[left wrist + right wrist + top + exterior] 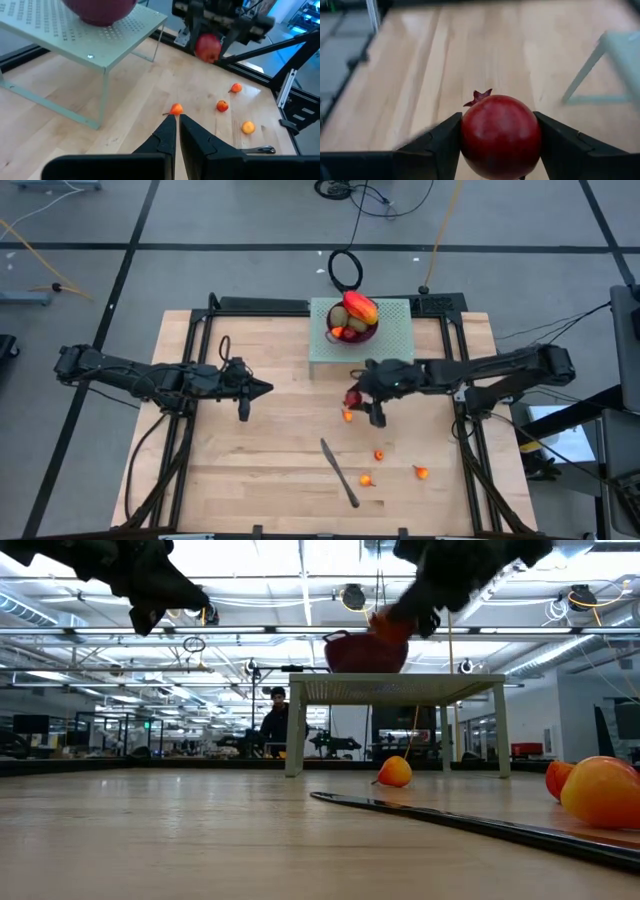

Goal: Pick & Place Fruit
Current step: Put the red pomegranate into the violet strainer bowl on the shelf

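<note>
A dark red round fruit (500, 135) with a small star-shaped crown sits between the fingers of my right gripper (357, 396), over the table's middle, just near-side of the green stand. My left gripper (266, 388) hovers shut left of centre, touching nothing. The purple bowl (352, 322) rests on the green perforated stand (395, 340) and holds the red-yellow mango (361, 308) and brownish kiwis (340, 315). Tiny orange-red fruits lie on the wood: one (348, 416) just below the right gripper, others (379, 454), (367, 479), (421, 472) nearer the front. My right gripper pinches the dark red round fruit between its two fingers (440, 145), one on each opposite side (470, 137). The fingers come from the table's right, slanting down. The fruit is lifted clear of the table (207, 47), its crown (477, 96) pointing away from the gripper.
A long dark-handled knife (340, 472) lies slantwise on the near half of the table, among the small fruits. The stand's legs (104, 95) rise at the far middle. Bare wood stretches on the left half. A person (275, 720) shows far behind the table.
</note>
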Robot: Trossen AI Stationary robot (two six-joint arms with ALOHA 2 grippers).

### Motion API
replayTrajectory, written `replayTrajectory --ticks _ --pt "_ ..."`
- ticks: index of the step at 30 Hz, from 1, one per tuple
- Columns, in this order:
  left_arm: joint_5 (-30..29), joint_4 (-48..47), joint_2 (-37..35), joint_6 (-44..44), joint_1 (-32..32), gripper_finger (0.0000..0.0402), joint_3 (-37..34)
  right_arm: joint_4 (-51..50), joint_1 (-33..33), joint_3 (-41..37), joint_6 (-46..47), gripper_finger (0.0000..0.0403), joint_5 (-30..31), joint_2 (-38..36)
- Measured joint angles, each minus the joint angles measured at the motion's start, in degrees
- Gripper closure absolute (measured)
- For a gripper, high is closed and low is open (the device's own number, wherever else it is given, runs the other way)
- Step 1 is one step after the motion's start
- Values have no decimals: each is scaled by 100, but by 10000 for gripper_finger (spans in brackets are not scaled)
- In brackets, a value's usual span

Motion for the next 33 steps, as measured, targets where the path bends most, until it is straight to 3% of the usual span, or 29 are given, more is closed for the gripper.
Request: replayTrajectory --ticks 12,24,33 --pt "0 235 0 259 0 380 0 1051 -43 9 -32 188 995 -575" --pt "0 266 0 257 0 380 0 2612 -707 9 -936 188 1163 -617" --pt "-18 265 0 239 0 380 -1 2844 -1418 9 -1050 188 1312 -612"
